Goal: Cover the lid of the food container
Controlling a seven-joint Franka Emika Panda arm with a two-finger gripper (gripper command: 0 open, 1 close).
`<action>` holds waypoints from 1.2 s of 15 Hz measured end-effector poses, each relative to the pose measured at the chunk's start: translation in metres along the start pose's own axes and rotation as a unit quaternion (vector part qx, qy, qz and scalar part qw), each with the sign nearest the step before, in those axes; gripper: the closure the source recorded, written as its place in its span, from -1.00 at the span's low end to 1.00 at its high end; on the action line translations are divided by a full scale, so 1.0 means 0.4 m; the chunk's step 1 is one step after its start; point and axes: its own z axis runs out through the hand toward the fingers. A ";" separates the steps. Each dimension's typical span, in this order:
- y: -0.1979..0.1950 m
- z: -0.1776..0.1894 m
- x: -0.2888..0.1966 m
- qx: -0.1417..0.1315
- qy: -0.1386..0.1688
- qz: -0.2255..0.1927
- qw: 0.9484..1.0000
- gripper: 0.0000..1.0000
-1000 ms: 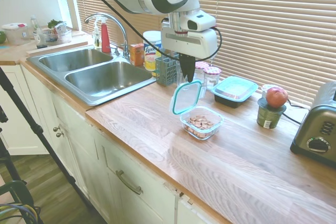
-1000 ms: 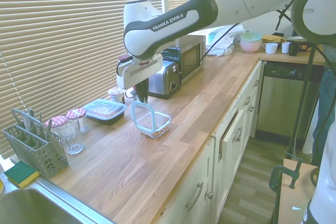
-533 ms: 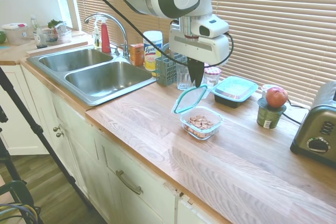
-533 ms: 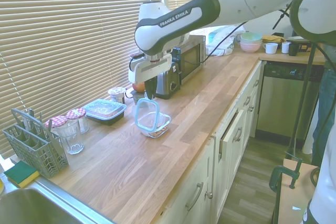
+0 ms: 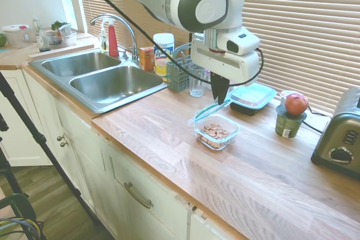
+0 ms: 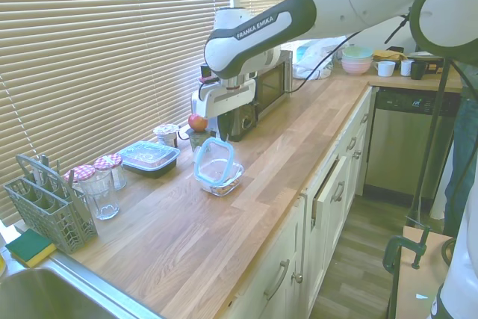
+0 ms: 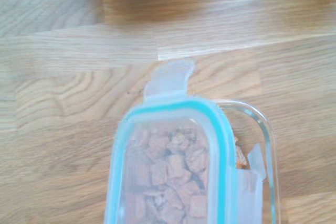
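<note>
Over the food container (image 5: 216,132): lid (image 5: 210,111) tilted.
Gripper (image 5: 220,99) grips the teal-rimmed clear lid's raised edge; glass tub holds brown pieces.

Quick count of the counter: one food container (image 5: 216,132) with nuts, one clear lid (image 5: 209,111), one bigger teal-topped tray (image 5: 251,96), two checkered-lid jars (image 6: 101,166), one drinking glass (image 5: 196,81), one cutlery caddy (image 5: 179,73), one apple (image 5: 296,104), one toaster (image 5: 341,140), one sponge (image 6: 28,247).
</note>
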 end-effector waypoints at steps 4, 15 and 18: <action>0.020 0.044 0.027 0.001 -0.009 0.009 1.000 1.00; 0.061 0.192 0.108 -0.011 -0.036 0.022 0.999 1.00; 0.054 0.218 0.114 -0.016 -0.039 0.022 0.999 1.00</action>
